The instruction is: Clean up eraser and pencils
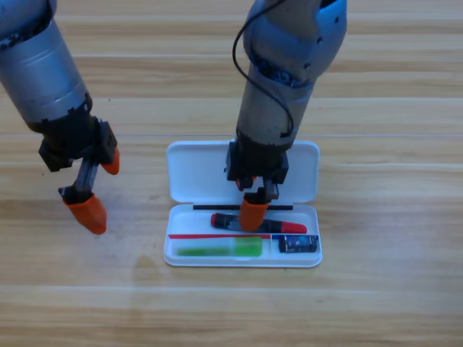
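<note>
- In the white case's (189, 177) front tray, nearest the camera, the light green pencil (220, 249) is seen lying lengthwise, with the eraser (299, 245) just to its right.
- Behind them, the red-ended pencil (259, 223) is met from above by the right gripper (253, 214); its jaws are partly open.
- Left of the case, the left gripper (99, 189) is held over the wooden table (391, 303), jaws spread.
</note>
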`<state>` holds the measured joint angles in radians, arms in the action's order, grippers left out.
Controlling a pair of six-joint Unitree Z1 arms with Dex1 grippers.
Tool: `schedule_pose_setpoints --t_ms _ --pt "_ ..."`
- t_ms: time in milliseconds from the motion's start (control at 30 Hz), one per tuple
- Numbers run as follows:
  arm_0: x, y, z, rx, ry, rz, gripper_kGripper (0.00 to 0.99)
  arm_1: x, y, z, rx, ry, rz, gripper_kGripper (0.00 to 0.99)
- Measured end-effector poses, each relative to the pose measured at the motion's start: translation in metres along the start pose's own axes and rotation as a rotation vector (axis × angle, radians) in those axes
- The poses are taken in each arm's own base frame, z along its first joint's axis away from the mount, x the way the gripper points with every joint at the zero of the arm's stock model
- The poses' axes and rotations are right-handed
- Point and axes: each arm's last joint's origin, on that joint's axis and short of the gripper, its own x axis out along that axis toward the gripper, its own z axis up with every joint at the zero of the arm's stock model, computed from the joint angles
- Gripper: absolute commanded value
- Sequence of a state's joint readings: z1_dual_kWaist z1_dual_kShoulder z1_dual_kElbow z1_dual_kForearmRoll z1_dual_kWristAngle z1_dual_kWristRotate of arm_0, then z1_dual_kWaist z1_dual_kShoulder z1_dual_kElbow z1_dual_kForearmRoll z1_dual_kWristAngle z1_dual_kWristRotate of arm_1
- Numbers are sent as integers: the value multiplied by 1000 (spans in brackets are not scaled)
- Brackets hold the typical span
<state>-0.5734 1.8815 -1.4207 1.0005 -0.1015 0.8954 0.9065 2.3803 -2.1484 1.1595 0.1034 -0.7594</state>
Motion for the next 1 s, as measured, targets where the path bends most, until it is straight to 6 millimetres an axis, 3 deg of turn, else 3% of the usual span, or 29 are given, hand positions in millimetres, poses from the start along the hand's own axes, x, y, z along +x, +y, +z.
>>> schedule_pose_setpoints --t_ms 133,233,367,567,700,833,900,1000 --pt "1 0 0 0 1 -1 990 -36 20 -4 2 -89 49 973" --pt "1 1 1 0 -3 0 990 -84 45 -12 -8 -198 82 986" --pt "-4 7 4 -6 -52 12 973 -155 92 -43 29 -346 99 989" --pt "-22 43 7 -51 -184 71 828 -225 145 -84 53 -586 47 990" --pt "-29 70 3 -89 -261 82 598 -249 173 -110 49 -657 31 990" --pt "-28 94 -1 -79 -332 77 250 -259 185 -122 41 -679 14 990" --pt "-24 104 -2 -65 -360 76 0 -261 189 -125 39 -685 10 990" --pt "-12 114 -2 -55 -400 46 0 -261 192 -128 35 -692 22 990"
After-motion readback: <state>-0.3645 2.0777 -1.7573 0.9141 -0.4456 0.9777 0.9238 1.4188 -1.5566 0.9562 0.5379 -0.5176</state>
